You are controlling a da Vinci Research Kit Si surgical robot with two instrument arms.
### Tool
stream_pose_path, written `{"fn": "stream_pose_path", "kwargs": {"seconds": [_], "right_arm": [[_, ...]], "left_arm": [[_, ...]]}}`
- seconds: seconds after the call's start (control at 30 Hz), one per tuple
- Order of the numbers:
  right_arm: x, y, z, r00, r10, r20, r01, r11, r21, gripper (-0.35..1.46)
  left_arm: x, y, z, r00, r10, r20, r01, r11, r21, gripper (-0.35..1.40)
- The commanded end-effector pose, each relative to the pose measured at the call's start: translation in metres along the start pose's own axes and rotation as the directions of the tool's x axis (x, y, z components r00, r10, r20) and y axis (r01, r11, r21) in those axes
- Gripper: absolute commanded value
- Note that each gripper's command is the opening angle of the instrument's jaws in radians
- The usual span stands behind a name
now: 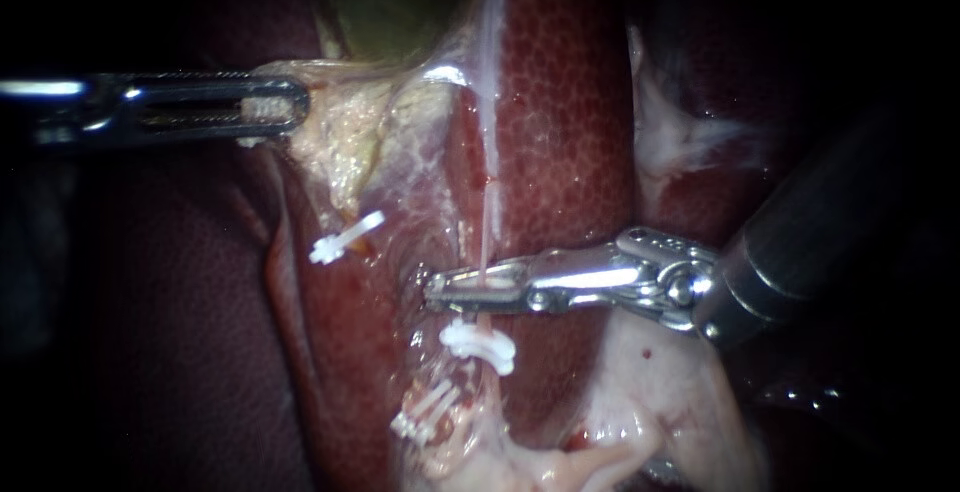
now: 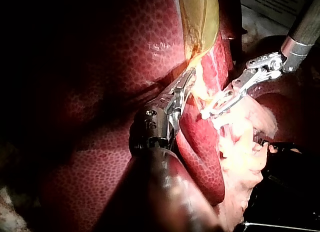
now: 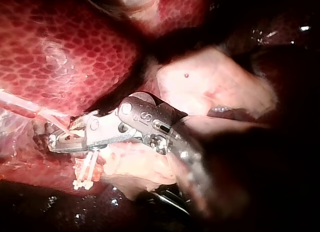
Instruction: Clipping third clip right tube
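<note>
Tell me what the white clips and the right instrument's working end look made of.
The white ridged clip on the pale tube and the second white clip lower down: matte, opaque white, probably plastic. The silvery right instrument: polished metal, likely steel, judging by sharp bright glints along its hinged end.

Dark shafts, shiny steel hinged tips: left instrument [image 1: 288, 107] slotted, right instrument [image 1: 445, 293] riveted.

The left instrument [image 1: 272, 108] and right instrument [image 1: 468, 292] each have end effectors clamped.
</note>
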Motion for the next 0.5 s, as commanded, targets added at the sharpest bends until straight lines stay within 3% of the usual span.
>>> {"fn": "stream_pose_path", "kwargs": {"seconds": [0.03, 0.5], "right_arm": [[0.0, 0.0, -0.0001, 1.0, -0.002, 0.0, 0.002, 1.0, 0.001, -0.35], [0.0001, 0.0001, -0.0002, 1.0, 0.004, 0.001, -0.004, 1.0, 0.002, -0.35]], "left_arm": [[0.0, 0.0, 0.0, 1.0, 0.0, 0.0, 0.0, 1.0, 0.0, -0.33], [0.0, 0.0, 0.0, 1.0, 0.0, 0.0, 0.0, 1.0, 0.0, -0.33]]}}
